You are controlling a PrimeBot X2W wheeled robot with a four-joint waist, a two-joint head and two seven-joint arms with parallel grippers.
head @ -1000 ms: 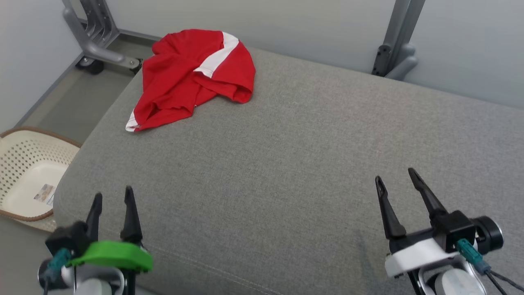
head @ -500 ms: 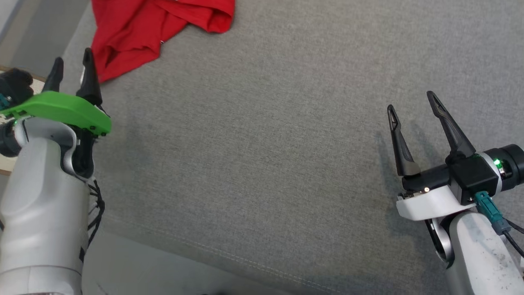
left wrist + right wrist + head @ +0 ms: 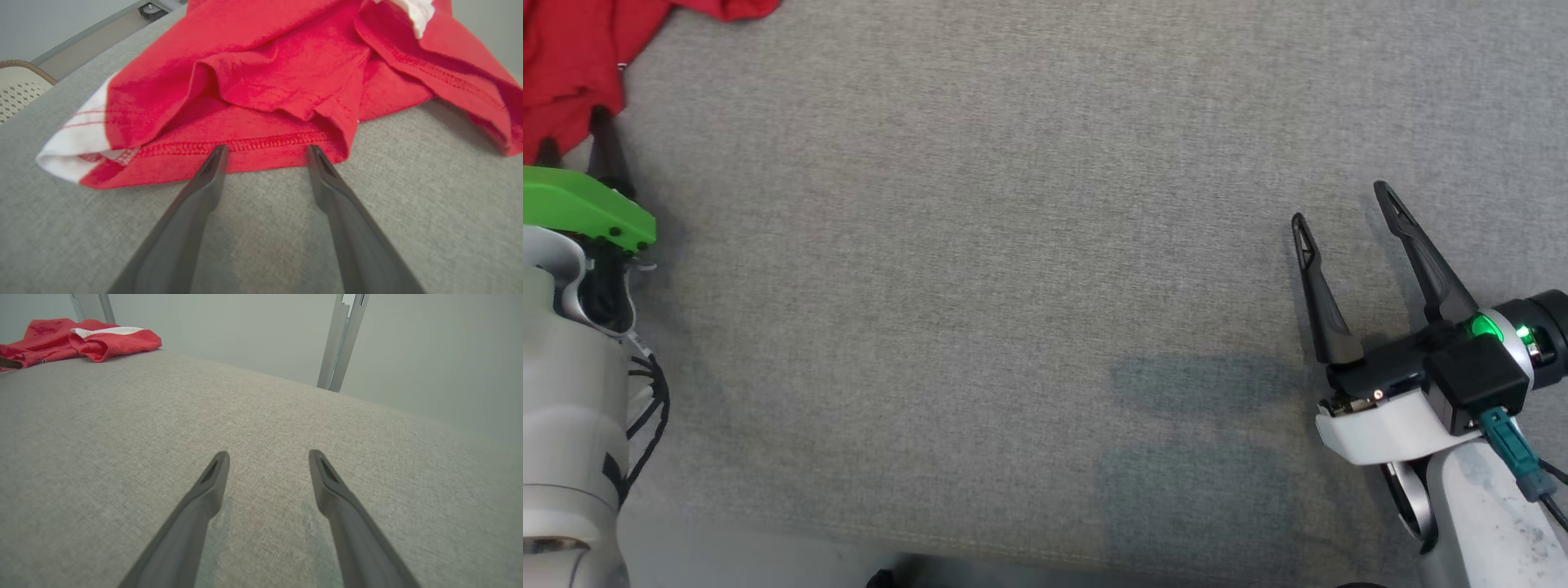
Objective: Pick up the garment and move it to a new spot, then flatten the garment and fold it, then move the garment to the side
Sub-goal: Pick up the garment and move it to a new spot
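At the cushion's (image 3: pixel 1013 286) far left corner: garment (image 3: pixel 265 73), red with white trim, crumpled in loose folds, stitched hem facing the robot. It is not yet lifted, so the pick-up is judged the step in hand.

Left claw (image 3: pixel 266 149): open wide, holding nothing. Its tips are at the hem, one to each side of a fold, low over the cushion. It seems placed so to pinch the edge layer, where a hem gives a firm hold. Whether the tips touch the cloth cannot be told from the wrist view.

Right claw (image 3: pixel 1339 204): open wide, holding nothing. It is over bare cushion, well apart from the garment, likely kept back to leave the middle free as the new spot.

Basket (image 3: pixel 16 81): pale, perforated, past the cushion's edge. Not in use.

Changes against one second ago: the head camera has tipped down and turned, so the garment sits at that view's upper left corner. The garment itself lies as it did. The left claw has gone from the cushion's near edge forward to the hem. The right claw is as open as before.
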